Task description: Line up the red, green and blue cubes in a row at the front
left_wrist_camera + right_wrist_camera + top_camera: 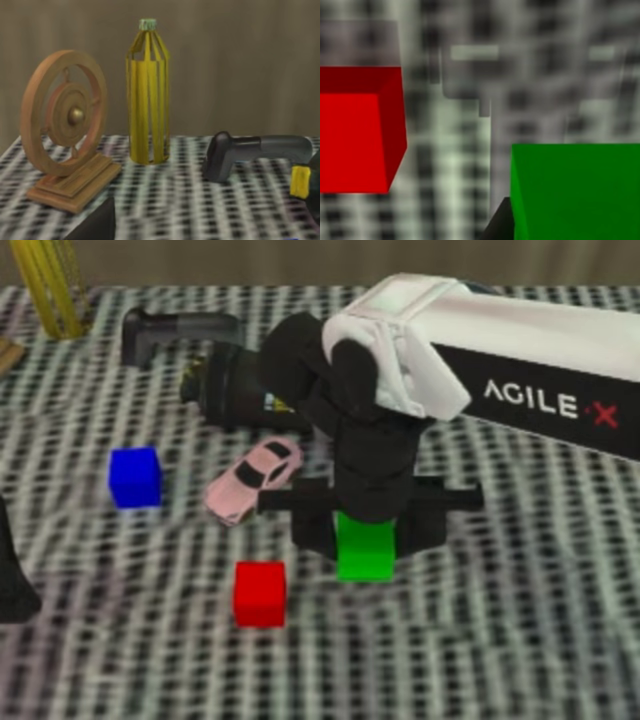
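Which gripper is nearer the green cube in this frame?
Right. The right gripper is directly over the green cube, fingers on either side. The left gripper is parked at the table's left edge, beyond the red cube.

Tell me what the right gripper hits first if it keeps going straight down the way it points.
The green cube: the right gripper points down at the table with the cube right between its fingers. The cloth comes next, though the cube's height above it is unclear.
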